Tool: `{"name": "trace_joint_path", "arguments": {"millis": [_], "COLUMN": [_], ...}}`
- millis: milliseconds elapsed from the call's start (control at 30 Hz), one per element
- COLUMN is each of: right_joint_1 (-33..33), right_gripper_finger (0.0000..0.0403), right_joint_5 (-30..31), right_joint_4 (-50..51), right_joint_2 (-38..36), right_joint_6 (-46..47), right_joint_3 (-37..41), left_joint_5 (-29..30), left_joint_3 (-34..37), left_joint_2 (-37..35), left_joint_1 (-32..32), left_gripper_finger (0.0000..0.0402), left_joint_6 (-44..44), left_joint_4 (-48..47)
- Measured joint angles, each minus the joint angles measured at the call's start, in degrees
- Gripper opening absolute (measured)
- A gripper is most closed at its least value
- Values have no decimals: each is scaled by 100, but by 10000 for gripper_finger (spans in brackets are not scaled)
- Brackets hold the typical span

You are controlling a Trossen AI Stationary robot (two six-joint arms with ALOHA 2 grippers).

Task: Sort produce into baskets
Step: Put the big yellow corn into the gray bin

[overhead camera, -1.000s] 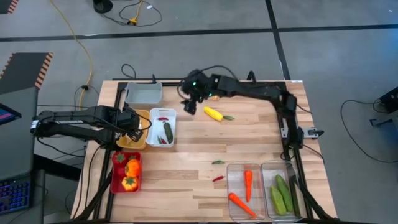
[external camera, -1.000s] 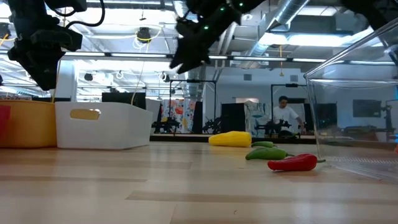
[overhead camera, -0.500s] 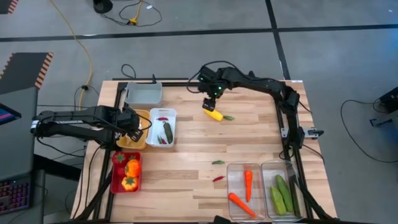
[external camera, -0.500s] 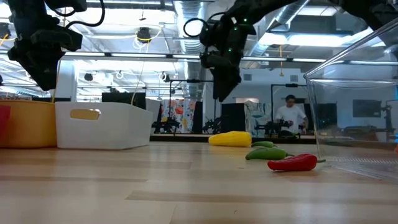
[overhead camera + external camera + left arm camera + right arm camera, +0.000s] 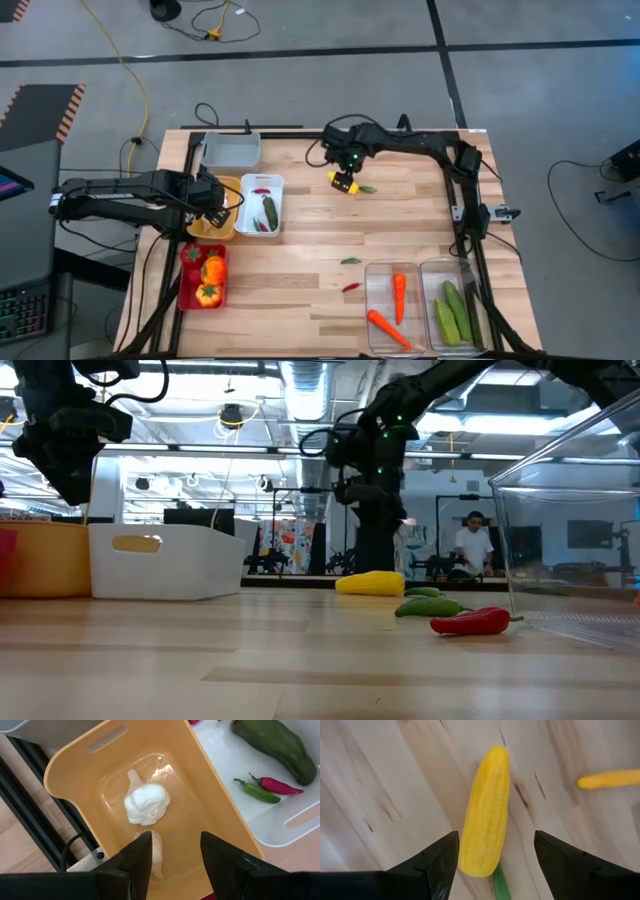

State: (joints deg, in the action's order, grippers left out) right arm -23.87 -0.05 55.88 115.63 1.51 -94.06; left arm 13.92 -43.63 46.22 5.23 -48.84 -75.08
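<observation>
The tabletop (image 5: pixel 300 260) is pale wood planks edged by a dark metal frame (image 5: pixel 190 170), and it stands on a grey concrete floor (image 5: pixel 330 90) crossed by dark lines. A yellow cable (image 5: pixel 128 75) runs over the floor toward the tabletop's far left corner, with black cables (image 5: pixel 205 20) coiled farther off. A striped hazard-marked mat (image 5: pixel 45 112) lies at the left, and beside it a screen's edge (image 5: pixel 12 185) shows. In the low view a person (image 5: pixel 473 550) stands far back in the room, under ceiling ducts (image 5: pixel 310 380) and strip lights (image 5: pixel 200 452).
</observation>
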Motion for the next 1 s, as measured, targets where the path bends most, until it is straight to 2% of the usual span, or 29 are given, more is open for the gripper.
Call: {"name": "trace_joint_path", "arguments": {"millis": [633, 1000], "right_joint_1": [139, 134], "right_gripper_finger": [286, 271], "right_joint_5": [17, 175], "right_joint_4": [-973, -1107], "right_joint_2": [-2, -4], "right_joint_6": [320, 447], "right_joint_3": [1103, 1213], "left_joint_5": [-1, -1], "left_joint_3": [1, 1], "left_joint_2": [2, 2], "left_joint_1": [0, 0], "left_gripper_finger": [155, 155], "left_joint_6": [0, 0], "left_joint_4": [1, 1]}}
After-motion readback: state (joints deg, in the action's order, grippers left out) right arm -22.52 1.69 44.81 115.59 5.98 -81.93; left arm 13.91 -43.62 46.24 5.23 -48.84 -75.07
